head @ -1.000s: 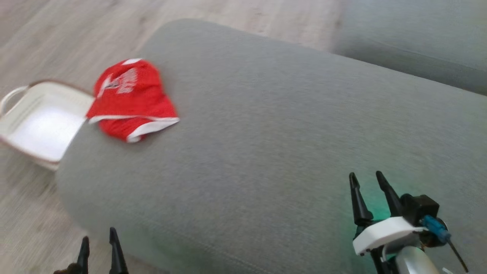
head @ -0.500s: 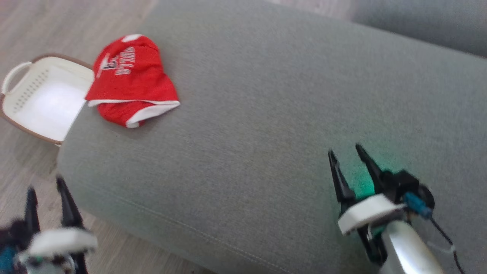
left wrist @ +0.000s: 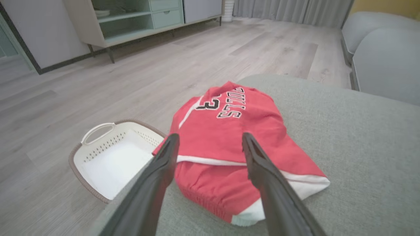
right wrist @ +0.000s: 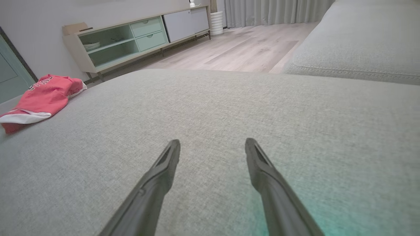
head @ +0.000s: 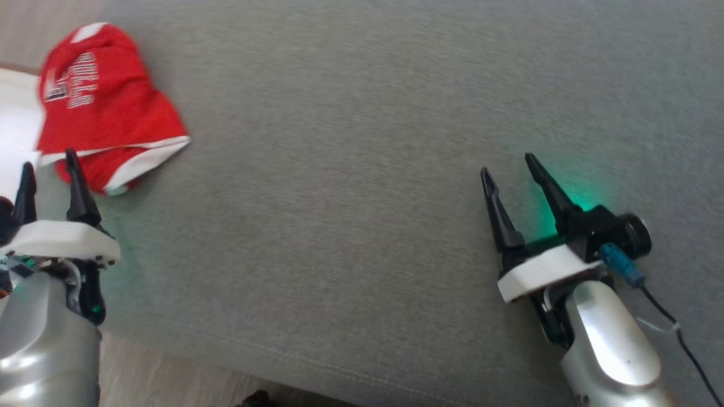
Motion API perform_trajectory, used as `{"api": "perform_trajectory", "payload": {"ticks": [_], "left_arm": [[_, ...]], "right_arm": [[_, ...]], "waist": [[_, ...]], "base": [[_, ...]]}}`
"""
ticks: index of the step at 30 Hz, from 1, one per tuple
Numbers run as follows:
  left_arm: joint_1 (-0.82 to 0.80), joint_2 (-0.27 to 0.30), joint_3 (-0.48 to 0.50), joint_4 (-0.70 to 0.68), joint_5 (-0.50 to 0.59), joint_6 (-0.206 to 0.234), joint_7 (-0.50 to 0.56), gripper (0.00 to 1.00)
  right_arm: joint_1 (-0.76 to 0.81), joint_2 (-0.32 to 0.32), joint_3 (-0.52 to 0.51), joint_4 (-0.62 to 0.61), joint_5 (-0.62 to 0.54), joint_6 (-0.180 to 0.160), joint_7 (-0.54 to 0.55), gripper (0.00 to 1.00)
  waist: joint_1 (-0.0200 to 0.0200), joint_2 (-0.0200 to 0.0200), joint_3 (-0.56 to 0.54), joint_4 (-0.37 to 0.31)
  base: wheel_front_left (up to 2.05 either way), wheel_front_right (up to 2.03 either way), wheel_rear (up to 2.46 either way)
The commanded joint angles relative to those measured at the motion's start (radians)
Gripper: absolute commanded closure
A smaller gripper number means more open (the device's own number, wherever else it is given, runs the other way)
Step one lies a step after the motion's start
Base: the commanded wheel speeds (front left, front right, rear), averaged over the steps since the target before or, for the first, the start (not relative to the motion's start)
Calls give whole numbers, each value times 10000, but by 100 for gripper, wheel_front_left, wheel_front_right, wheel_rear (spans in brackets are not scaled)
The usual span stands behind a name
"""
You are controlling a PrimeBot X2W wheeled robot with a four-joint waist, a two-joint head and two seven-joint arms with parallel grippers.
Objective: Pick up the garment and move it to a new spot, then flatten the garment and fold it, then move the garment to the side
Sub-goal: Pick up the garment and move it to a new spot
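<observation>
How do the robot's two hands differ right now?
The left gripper is close to the red shirt, the right gripper far from it. The left is at the edge of the sofa, the right over its middle. Both have fingers open, holding nothing.

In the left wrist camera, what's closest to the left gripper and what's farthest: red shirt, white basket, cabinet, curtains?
1. Red shirt, on the cushion, just past the fingertips of the left gripper.
2. White basket, on the floor, left side.
3. Cabinet, across the floor, upper left.
4. Curtains, at the very back, top.
</observation>
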Motion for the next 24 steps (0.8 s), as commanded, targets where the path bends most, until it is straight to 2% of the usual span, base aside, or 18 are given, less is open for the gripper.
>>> {"api": "perform_trajectory", "payload": {"ticks": [1, 8, 14, 15, 16, 17, 24], "left_arm": [[-304, 687, 12, 39, -254, 20, 102, 0], [-1078, 1264, -1124, 1137, -1881, 19, 704, 0], [-1312, 1290, -1568, 1868, -3305, 18, 1808, 0], [-1332, 1341, -1636, 1925, -3416, 18, 1780, 15], [-1353, 1375, -1711, 1974, -3508, 18, 1734, 75], [-1369, 1439, -1825, 1992, -3523, 18, 1588, 100], [-1656, 1936, -2619, 1385, -3830, 18, 388, 100]], "right_arm": [[-235, 33, 299, -356, -32, 31, -95, 0], [-333, -136, 269, -637, -66, 31, -95, 0], [-349, -181, 36, -695, 12, 31, -95, 0], [-346, -176, -11, -696, 18, 31, -95, 0], [-339, -166, -65, -695, 34, 31, -95, 0], [-326, -158, -99, -692, 41, 31, -95, 0], [-151, -57, -261, -512, 195, 31, -95, 0]], "waist": [[-3, 0, 421, -493], [-3, 0, 921, -1051], [-3, 0, 1099, -1249], [-3, 0, 1106, -1252], [-3, 0, 1108, -1252], [-3, 0, 1095, -1242], [-3, 0, 503, -1255]], "base": [[0, 0, 0], [0, 0, 0], [0, 0, 0], [0, 0, 0], [0, 0, 0], [0, 0, 0], [0, 0, 0]]}}
